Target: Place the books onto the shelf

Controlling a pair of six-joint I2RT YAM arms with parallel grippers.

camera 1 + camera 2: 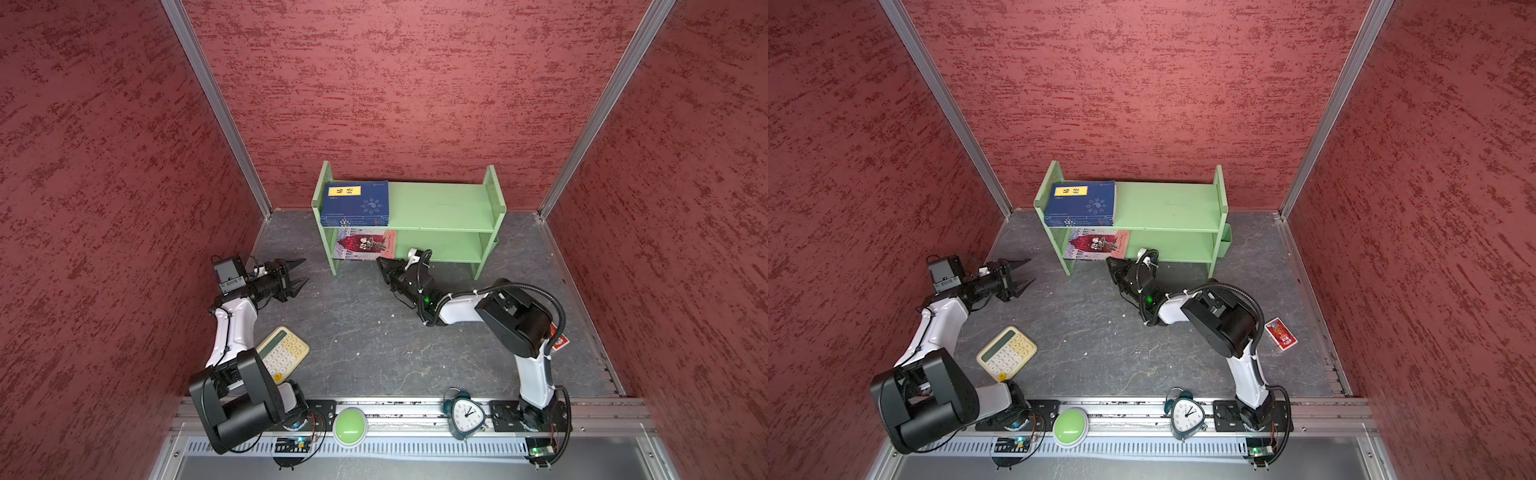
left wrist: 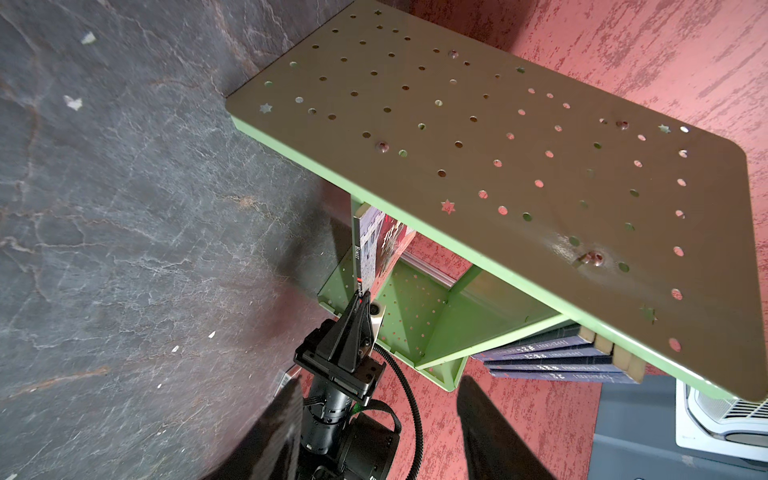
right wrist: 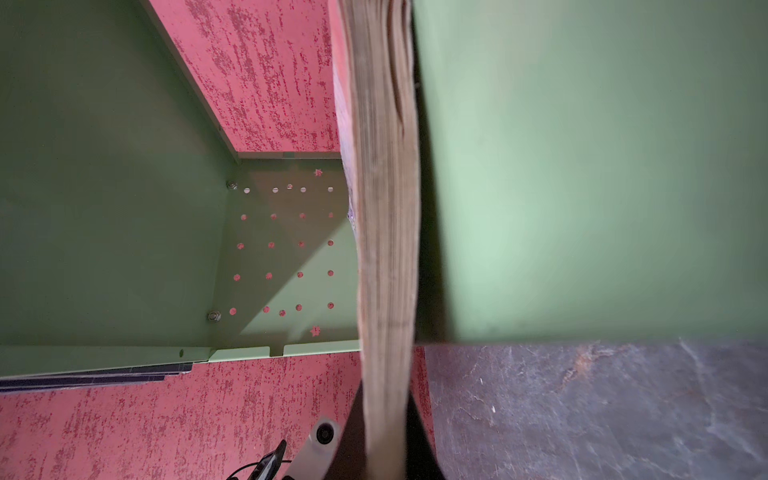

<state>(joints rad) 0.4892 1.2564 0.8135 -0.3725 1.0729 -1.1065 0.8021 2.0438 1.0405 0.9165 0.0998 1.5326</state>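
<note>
Atop the shelf (image 1: 436, 205) lie navy books (image 1: 355, 203), red book (image 1: 365, 244) below.

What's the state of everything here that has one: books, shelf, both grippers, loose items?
shelf: standing upright.
navy books: stacked flat on top tier, left end.
red-pink book: in lower tier, left end, gripped at its front.
left gripper: open, empty, above the table.
right gripper: shut on red-pink book.
calculator: flat on table.
alarm clock: face up on front rail.
</note>
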